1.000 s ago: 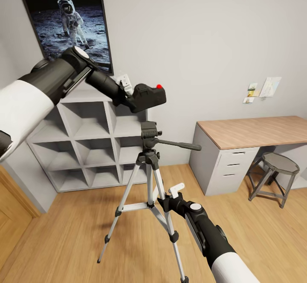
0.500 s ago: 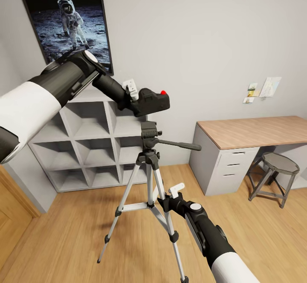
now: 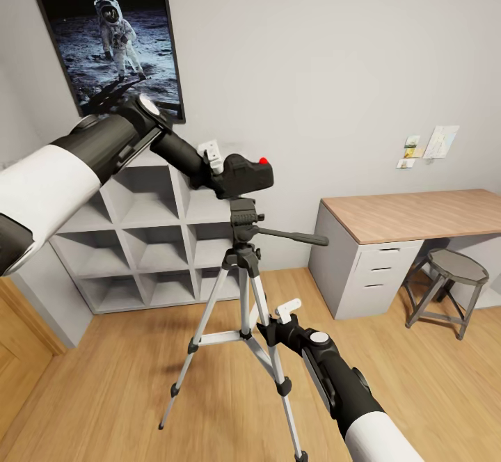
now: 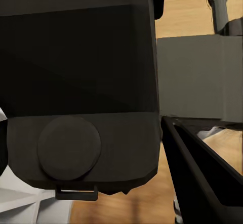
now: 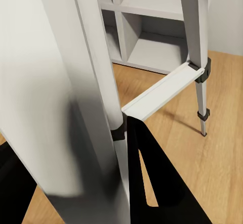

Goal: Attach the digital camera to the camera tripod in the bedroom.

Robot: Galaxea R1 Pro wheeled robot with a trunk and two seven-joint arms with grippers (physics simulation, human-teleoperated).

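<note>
From the head view, the left gripper (image 3: 217, 170) has its fingers mostly buried behind the digital camera (image 3: 245, 174), closed around its back end. That small black box with a red button on top hangs right over the black head of the camera tripod (image 3: 242, 267); I cannot tell whether the two touch. The right gripper (image 3: 273, 323) sits low against a silver tripod leg, its white wrist-camera mount sticking up; its opening is hard to judge here. Behind stand a white cube shelf (image 3: 149, 239), an astronaut poster (image 3: 111, 44), a wood-topped desk (image 3: 410, 218) and a round metal stool (image 3: 452, 281).

In the left wrist view, the camera's matte black body (image 4: 81, 97) crowds the frame, cut off on two sides, with a round lens cap shape low on it and a dark finger (image 4: 202, 178) alongside.

In the right wrist view, a blurred silver leg (image 5: 66, 113) lies between the fingers, one black finger (image 5: 152, 183) beside it, apparently gripping it. A flat brace (image 5: 162, 95) runs to another leg over plank floor (image 5: 202, 173).
</note>
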